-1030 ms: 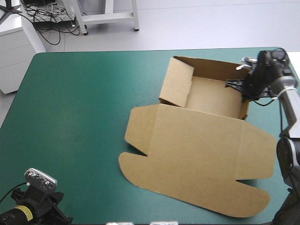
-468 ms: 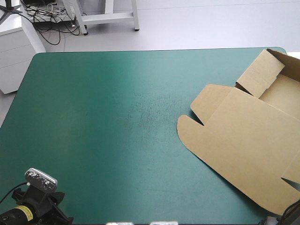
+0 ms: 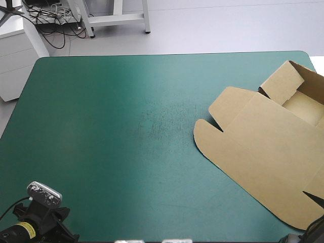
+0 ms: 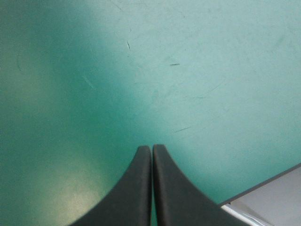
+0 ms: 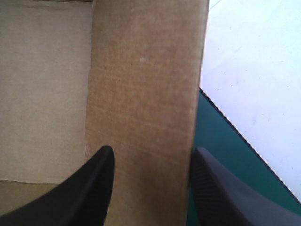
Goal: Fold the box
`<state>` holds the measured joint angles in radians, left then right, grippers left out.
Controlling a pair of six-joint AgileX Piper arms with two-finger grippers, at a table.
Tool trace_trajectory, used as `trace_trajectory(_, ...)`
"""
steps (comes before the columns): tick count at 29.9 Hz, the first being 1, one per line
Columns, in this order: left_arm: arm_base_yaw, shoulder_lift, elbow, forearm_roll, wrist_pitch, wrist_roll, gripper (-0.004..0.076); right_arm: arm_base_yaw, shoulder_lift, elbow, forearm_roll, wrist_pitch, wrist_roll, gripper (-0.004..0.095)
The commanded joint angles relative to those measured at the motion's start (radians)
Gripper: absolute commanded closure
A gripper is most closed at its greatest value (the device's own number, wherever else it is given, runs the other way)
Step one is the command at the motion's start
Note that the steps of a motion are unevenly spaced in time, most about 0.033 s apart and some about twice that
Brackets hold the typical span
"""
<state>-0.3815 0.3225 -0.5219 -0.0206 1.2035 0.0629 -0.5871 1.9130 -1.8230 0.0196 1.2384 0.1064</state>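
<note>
The brown box [image 3: 263, 147] lies at the table's right edge, part of it past the edge of the high view. Its wide lid panel lies flat toward the table's middle, and one side wall [image 3: 282, 83] stands raised at the far end. In the right wrist view my right gripper [image 5: 151, 153] is open, and an upright strip of the box wall [image 5: 146, 84] fills the gap between the black fingers. The box's inner floor [image 5: 42, 84] shows beside that strip. My left gripper [image 4: 151, 150] is shut, over bare teal-green cover at the near left corner, far from the box.
The teal-green cover [image 3: 116, 131] stretches bare from the left edge to the box. The table's right edge [image 5: 221, 122] runs close beside my right gripper, with pale floor beyond it. Another table edge [image 4: 263, 183] shows near my left gripper.
The box has slid from the middle right of the table to its right edge and turned a little. The right arm has mostly left the high view. The left arm has not moved.
</note>
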Motion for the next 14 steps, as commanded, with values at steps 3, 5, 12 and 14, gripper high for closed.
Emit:
trace_trajectory(3,-0.001,0.013,-0.022,-0.006,-0.044,-0.006,0.0734,-0.005,-0.14,-0.025,0.025,0.016,-0.01,0.0423)
trace_trajectory(5,-0.001,0.013,-0.022,-0.006,-0.044,-0.006,0.0734,-0.005,-0.188,-0.006,0.053,0.016,-0.026,0.0423)
trace_trajectory(12,-0.001,0.013,-0.022,-0.006,-0.044,-0.012,0.0734,0.005,-0.385,0.123,0.094,0.016,-0.106,0.0623)
trace_trajectory(14,-0.001,0.013,-0.022,-0.004,-0.047,-0.017,0.0734,0.007,-0.466,0.181,0.117,0.016,-0.134,0.0834)
